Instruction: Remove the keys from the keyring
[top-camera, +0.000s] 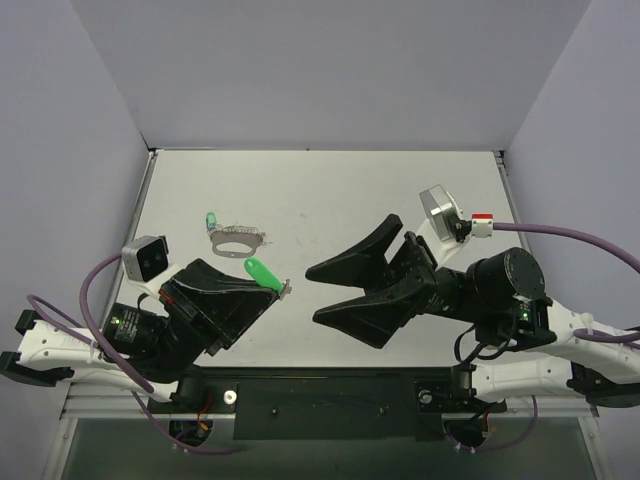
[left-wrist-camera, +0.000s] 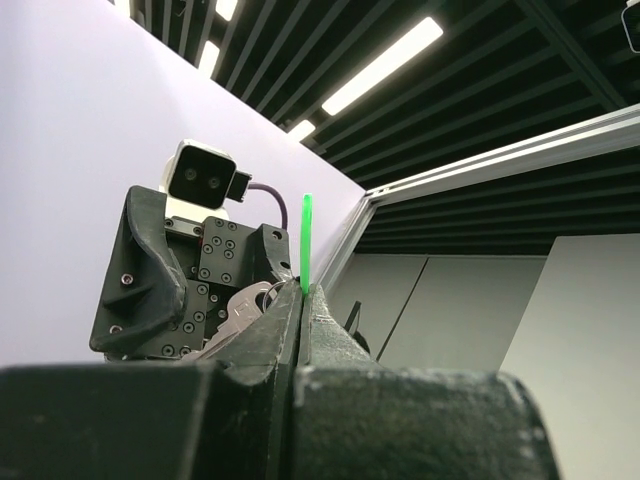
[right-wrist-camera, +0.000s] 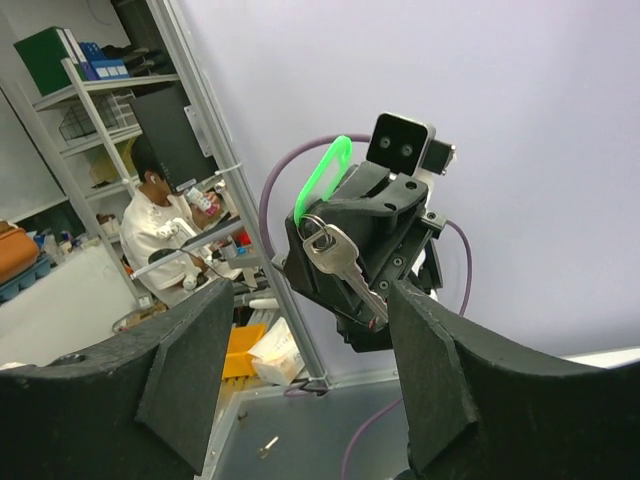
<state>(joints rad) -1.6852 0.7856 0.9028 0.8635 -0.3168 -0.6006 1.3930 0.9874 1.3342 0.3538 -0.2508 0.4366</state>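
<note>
The keyring (top-camera: 237, 240) lies flat on the table (top-camera: 400, 190), left of centre and beyond the left arm, with its toothed silvery edge on the far side. A small green-headed key (top-camera: 211, 218) sits at the keyring's far-left end, just beside or touching it. Whether it is threaded on the loop cannot be told from overhead. On the near side of the loop, a green plastic tag (top-camera: 262, 270) is held up off the table, pinched in the left gripper (top-camera: 272, 286), whose fingers are pressed together on it. The left wrist view shows those fingers (left-wrist-camera: 330, 330) meeting with only a thin seam between them. The tag (left-wrist-camera: 306, 235) stands edge-on above the tips as a narrow green strip. In the right wrist view the tag (right-wrist-camera: 322, 178) appears as a bright green loop rising from the left gripper (right-wrist-camera: 335, 235). A silver key (right-wrist-camera: 345, 265) hangs from its lower end by a small ring, blade slanting down and to the right against the gripper's black body. The right gripper (top-camera: 312, 294) holds nothing. Its two fingers are spread wide and point toward the left gripper, near the held tag without touching it. In its own camera the hanging key is framed between its fingers (right-wrist-camera: 190, 370).
</note>
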